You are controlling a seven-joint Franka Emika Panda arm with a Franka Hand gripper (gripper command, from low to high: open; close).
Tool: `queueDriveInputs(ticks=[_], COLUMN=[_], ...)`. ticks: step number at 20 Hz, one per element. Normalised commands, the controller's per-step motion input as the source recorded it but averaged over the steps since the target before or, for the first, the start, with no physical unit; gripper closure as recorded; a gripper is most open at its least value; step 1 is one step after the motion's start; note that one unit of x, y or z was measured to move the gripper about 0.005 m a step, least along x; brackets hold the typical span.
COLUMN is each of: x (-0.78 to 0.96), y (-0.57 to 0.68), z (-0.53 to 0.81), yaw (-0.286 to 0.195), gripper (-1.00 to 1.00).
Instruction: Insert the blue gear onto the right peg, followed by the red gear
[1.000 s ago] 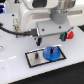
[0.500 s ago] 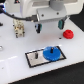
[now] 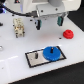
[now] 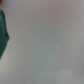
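Toward the exterior view's left, a beige fixture [image 3: 19, 26]. Lower down, the light grey plate [image 3: 39, 56] — blue gear [image 3: 50, 52] seated on its right side. Above, gripper [image 3: 49, 21] raised, fingers [image 3: 60, 21] apart, empty. Farthest right — red gear [image 3: 67, 34] on the table [image 3: 15, 50].

Blue gear [image 3: 50, 53] on plate [image 3: 32, 60]; red gear [image 3: 67, 34] apart.

White worktop [image 3: 15, 55] carries a black-bordered light grey plate [image 3: 33, 59] near its front edge with the blue gear [image 3: 50, 53] seated on it, the red gear [image 3: 67, 34] toward the exterior view's right edge, and a beige fixture [image 3: 19, 26] toward the back left.
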Motion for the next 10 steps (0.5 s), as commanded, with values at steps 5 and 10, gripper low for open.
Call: queueDriveInputs(ticks=[5, 10], x=[0.62, 0.39], y=[0.44, 0.48], z=[0.19, 0.08], yaw=[0.0, 0.0], gripper=[-1.0, -1.0])
